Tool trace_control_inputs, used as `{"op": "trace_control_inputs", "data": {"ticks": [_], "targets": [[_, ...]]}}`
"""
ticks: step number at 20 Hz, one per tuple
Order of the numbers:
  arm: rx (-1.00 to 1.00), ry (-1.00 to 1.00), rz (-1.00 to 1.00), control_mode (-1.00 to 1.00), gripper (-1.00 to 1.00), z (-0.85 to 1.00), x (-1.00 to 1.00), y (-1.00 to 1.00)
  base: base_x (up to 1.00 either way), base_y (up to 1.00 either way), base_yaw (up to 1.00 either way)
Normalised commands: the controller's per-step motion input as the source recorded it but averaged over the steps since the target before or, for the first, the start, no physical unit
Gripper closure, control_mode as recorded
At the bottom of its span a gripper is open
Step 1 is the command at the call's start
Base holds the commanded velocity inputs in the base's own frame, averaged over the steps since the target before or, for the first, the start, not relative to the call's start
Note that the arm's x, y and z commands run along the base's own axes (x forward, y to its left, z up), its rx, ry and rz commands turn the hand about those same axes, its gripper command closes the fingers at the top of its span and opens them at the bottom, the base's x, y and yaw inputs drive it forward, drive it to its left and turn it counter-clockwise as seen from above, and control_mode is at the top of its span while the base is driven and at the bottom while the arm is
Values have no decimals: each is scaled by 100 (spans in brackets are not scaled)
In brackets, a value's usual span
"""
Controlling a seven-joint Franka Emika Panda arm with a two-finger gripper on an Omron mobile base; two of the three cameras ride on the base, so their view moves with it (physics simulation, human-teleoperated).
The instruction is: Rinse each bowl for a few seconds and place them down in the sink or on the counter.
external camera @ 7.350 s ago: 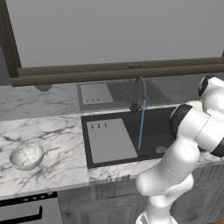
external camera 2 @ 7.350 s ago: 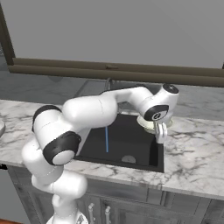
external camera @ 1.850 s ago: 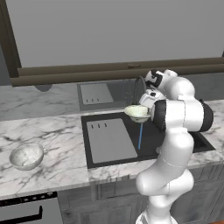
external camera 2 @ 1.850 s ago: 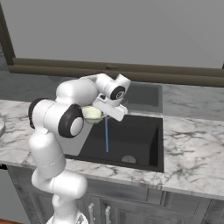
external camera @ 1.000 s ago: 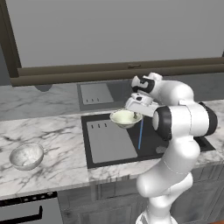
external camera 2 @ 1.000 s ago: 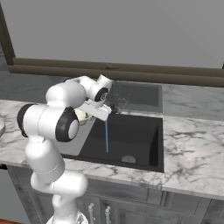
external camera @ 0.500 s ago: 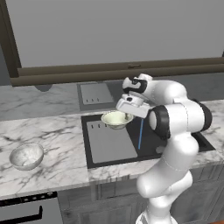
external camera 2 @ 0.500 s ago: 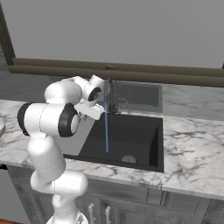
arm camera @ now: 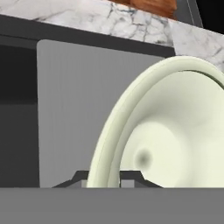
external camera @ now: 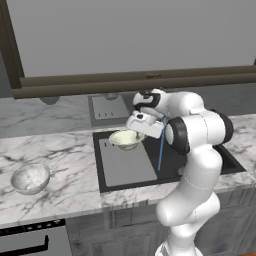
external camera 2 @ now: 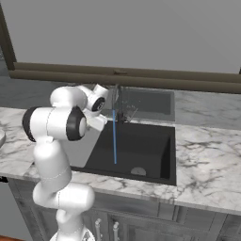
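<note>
your arm is reaching left over the sink, gripper pinching the cream bowl rim above the grey panel, near the basin's back edge.

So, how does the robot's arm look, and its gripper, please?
The arm is glossy white, built of thick rounded segments, with dark grey-black bands and discs at the joints. The hand is a white boxy block with a dark patch near the wrist. The gripper has two small dark grey fingertips. No cables are visible.
</note>
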Motion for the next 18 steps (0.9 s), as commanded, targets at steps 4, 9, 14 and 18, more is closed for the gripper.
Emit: {"op": "trace_control_inputs", "data": {"ticks": [4,9,14,18], "targets": [[0,1,-7,-100,100,-33,14,10,0,0,0],[0,0,-8,-100,100,-30,13,11,0,0,0],[0,0,-8,-100,100,-24,14,14,0,0,0],[0,0,-8,-100,100,-21,13,19,0,0,0]]}}
